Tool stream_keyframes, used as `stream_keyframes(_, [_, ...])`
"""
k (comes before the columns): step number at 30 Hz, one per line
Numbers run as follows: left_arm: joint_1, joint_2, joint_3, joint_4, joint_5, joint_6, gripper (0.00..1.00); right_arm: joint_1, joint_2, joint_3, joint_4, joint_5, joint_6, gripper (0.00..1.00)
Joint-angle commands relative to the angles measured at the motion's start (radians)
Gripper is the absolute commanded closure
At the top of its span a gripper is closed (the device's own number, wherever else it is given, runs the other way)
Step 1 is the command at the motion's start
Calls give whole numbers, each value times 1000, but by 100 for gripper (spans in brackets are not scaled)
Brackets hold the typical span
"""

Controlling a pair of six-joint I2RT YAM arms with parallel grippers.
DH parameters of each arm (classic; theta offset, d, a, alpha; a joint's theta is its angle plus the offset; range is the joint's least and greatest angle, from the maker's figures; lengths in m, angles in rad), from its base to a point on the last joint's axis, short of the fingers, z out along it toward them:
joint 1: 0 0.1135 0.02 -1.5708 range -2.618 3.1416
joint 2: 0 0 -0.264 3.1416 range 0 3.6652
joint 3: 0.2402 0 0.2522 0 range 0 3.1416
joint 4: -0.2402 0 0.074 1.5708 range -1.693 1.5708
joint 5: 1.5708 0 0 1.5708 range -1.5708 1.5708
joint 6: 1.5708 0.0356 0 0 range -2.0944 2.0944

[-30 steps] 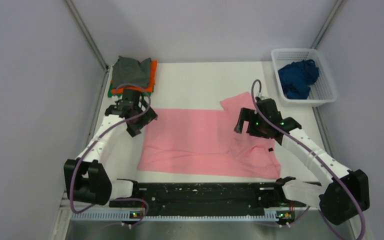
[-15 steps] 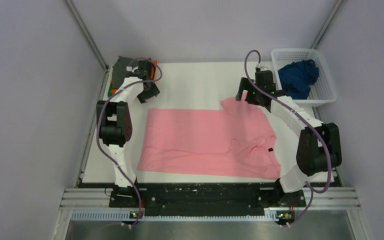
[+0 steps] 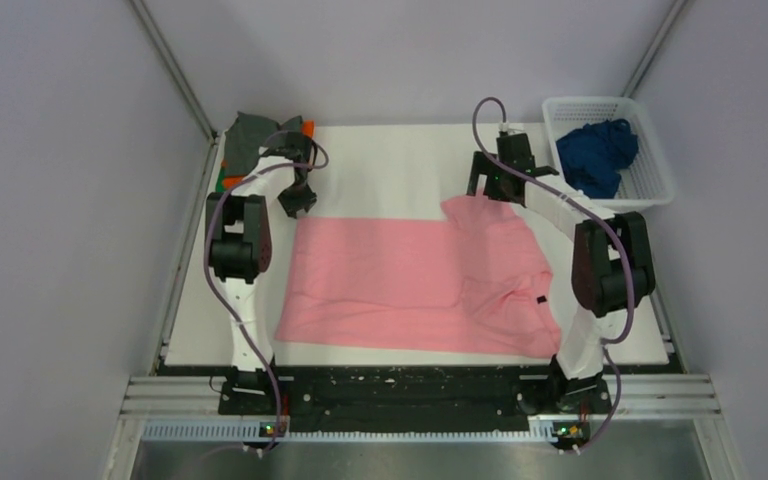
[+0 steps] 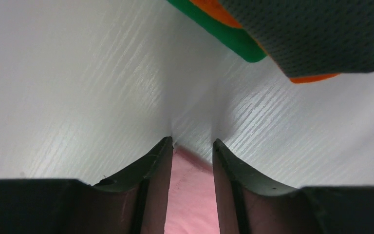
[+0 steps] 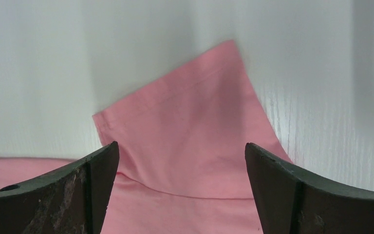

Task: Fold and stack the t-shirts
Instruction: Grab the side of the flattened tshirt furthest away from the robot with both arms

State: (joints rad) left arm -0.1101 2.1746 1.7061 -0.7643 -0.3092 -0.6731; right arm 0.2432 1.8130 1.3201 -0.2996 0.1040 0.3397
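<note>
Folding the pink t-shirt (image 3: 400, 280) seems to be the step in hand, and both arms are stretched out to its far edge. It lies spread flat in the middle of the white table (image 3: 400, 160), with the collar end to the right.

At the far left corner sits the stack: the grey t-shirt (image 3: 255, 138) on top, with the orange t-shirt (image 3: 307, 128) and the green t-shirt (image 3: 223, 183) under it. The dark blue t-shirt (image 3: 595, 155) is crumpled in the white basket (image 3: 660, 185) at the far right.

The left gripper (image 4: 192, 144) is down at the far left corner of the pink cloth. Its jaws stand close with a narrow gap, and the corner lies in that gap. The right gripper (image 5: 180, 145) is spread wide above the far sleeve (image 5: 195, 107) and grips nothing.

To do this well, I think the right gripper should come lower onto the sleeve before it closes. Both should nip the cloth at the same time, lift only a little, and carry the far edge evenly toward the near edge. An uneven pull could twist the cloth, and the left arm should stay off the stack beside it.
</note>
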Motion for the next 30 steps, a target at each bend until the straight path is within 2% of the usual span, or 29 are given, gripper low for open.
stream_keyframes(1, [4,69,54,-69,-15,-21,63,-9,36,70,11,2,-19,2])
stream_keyframes(4, [3,65,40,-111,1,-40,70,-9,60,93,-2,57,-31,2])
stream_keyframes(8, [-1,-15,-77,-94,26,-66,70,-8,126,162,-64,162,-33,2])
stream_keyframes(11, [-3,-54,-124,-98,16,-75,68,-7,163,200,-88,171,-30,2])
stream_keyframes(15, [-3,-50,-116,-121,-18,-69,68,-6,203,249,-105,171,-25,2])
stream_keyframes(19, [-8,-35,-95,-113,8,-61,69,3,240,290,-115,181,-35,3])
stream_keyframes(21, [-11,-26,-86,-104,30,-61,77,10,262,311,-120,188,-41,3])
stream_keyframes(23, [-13,-16,-71,-101,56,-61,98,15,286,337,-120,198,-45,3])
stream_keyframes(26, [-16,-21,-59,-65,108,-40,100,19,328,383,-119,196,-49,6])
stream_keyframes(30, [-18,-76,-50,-37,106,-27,100,31,392,447,-119,193,-40,11])
